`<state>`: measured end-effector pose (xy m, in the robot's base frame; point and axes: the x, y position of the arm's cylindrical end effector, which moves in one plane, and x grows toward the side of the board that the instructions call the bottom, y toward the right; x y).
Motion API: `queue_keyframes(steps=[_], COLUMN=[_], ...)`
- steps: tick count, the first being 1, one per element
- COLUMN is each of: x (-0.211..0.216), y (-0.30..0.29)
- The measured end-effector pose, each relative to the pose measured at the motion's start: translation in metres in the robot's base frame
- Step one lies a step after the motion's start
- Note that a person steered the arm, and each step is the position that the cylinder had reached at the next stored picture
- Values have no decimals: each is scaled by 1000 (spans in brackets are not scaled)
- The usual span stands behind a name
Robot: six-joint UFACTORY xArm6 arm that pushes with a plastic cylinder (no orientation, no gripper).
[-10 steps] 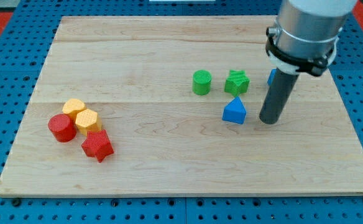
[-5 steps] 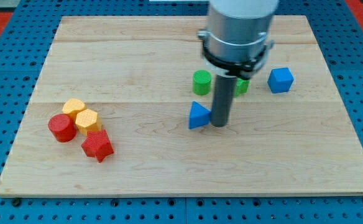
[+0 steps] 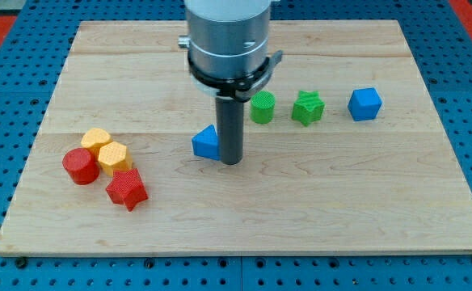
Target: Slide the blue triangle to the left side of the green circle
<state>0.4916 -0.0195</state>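
Note:
The blue triangle [image 3: 206, 144] lies on the wooden board [image 3: 244, 202], left of and a little below the green circle [image 3: 263, 107]. My tip [image 3: 231, 161] rests against the triangle's right side and hides part of it. The rod rises from there to the arm's grey body, which covers the board just left of the green circle.
A green star [image 3: 308, 108] sits right of the green circle, and a blue cube [image 3: 365, 104] further right. At the view's left is a cluster: a yellow hexagon, a yellow heart, a red circle [image 3: 80, 166] and a red star [image 3: 126, 189].
My tip has swept from right to left, pushing the blue triangle from below the green star to a spot lower left of the green circle.

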Motion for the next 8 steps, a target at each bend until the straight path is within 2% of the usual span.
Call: queue_keyframes(steps=[3, 5, 8], x=[-14, -42, -64], y=[-65, -103, -80])
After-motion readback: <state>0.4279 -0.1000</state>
